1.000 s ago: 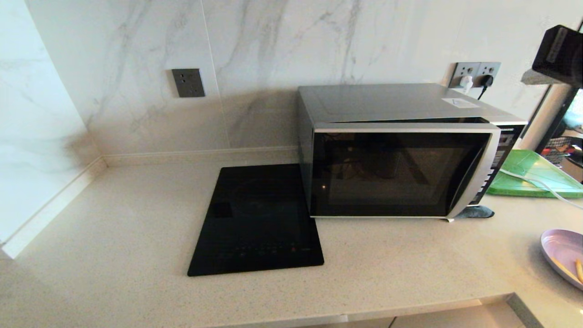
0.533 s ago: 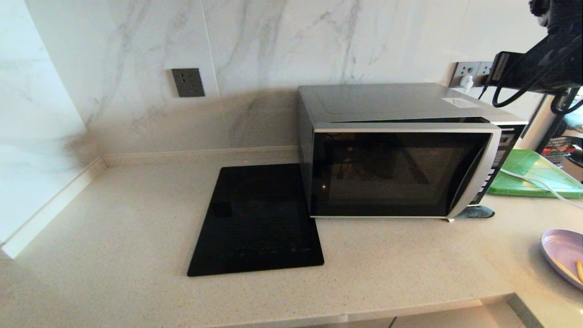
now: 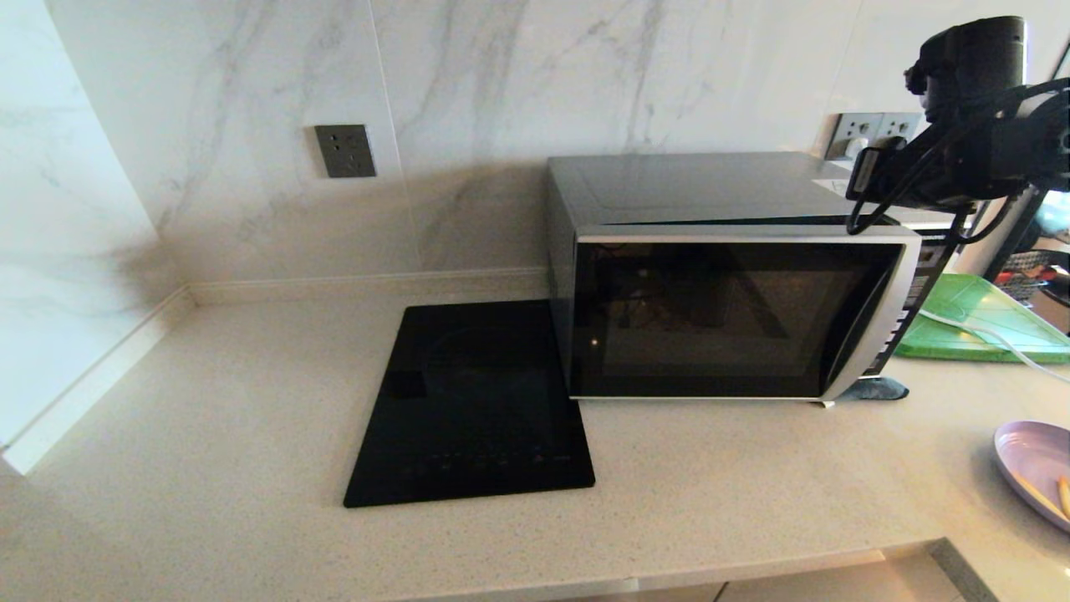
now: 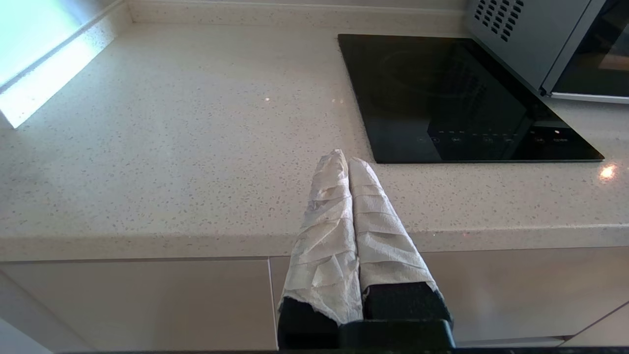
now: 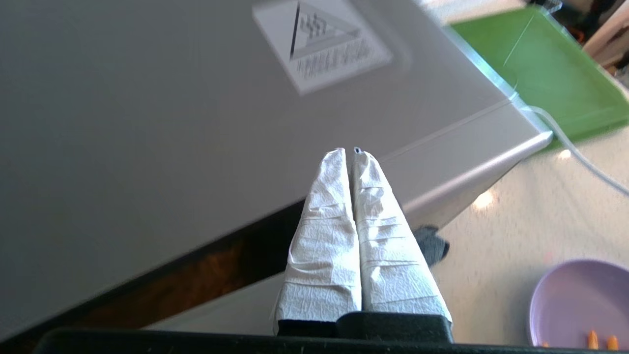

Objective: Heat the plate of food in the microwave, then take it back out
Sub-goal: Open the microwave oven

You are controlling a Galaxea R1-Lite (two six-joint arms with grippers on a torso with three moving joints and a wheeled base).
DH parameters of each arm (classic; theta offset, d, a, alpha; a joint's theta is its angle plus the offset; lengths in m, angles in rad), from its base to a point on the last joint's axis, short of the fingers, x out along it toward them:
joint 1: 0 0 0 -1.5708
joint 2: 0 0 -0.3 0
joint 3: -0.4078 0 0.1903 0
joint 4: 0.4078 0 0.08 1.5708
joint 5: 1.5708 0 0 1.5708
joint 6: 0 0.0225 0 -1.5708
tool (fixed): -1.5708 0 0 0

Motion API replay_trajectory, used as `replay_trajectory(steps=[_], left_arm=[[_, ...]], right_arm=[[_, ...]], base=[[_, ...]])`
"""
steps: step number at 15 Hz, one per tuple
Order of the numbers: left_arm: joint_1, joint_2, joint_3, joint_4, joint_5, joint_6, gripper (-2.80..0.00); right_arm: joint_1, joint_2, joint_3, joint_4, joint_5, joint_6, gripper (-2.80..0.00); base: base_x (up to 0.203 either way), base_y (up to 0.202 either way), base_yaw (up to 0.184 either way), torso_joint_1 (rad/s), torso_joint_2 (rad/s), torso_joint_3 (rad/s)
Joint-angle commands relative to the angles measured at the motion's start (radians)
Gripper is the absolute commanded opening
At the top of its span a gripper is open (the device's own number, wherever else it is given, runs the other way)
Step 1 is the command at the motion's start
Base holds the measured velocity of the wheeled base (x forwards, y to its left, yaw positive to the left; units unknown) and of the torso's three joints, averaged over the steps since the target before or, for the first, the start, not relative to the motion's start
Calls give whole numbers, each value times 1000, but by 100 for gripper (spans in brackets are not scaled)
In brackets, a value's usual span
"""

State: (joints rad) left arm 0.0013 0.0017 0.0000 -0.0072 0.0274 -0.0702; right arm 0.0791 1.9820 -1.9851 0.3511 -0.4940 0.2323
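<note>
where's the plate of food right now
In the head view, the plate of food sits on the counter's far right edge, in front of the green tray, right of the microwave.

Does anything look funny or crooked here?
Yes, the microwave door isn't shut flat: it stands slightly ajar, with a dark gap along its top edge, widening toward the handle side. Also, the plate of food sits on the counter, not inside.
</note>
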Motion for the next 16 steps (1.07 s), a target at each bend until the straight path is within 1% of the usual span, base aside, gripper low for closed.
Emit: replay_trajectory(steps=[1, 8, 13, 15, 16], left_arm=[[0, 0, 0, 0, 0, 0, -280], [0, 0, 0, 0, 0, 0, -280], [0, 0, 0, 0, 2, 0, -280], [0, 0, 0, 0, 0, 0, -280], [0, 0, 0, 0, 0, 0, -280]], right_arm=[[1, 7, 0, 51, -2, 13, -280], [6, -14, 2, 194, -1, 76, -280], [11, -75, 3, 341, 48, 139, -280], [12, -100, 4, 378, 58, 144, -280], [18, -121, 9, 418, 77, 146, -280]], base=[[0, 0, 0, 0, 0, 0], [0, 0, 0, 0, 0, 0], [0, 0, 0, 0, 0, 0], [0, 0, 0, 0, 0, 0], [0, 0, 0, 0, 0, 0]])
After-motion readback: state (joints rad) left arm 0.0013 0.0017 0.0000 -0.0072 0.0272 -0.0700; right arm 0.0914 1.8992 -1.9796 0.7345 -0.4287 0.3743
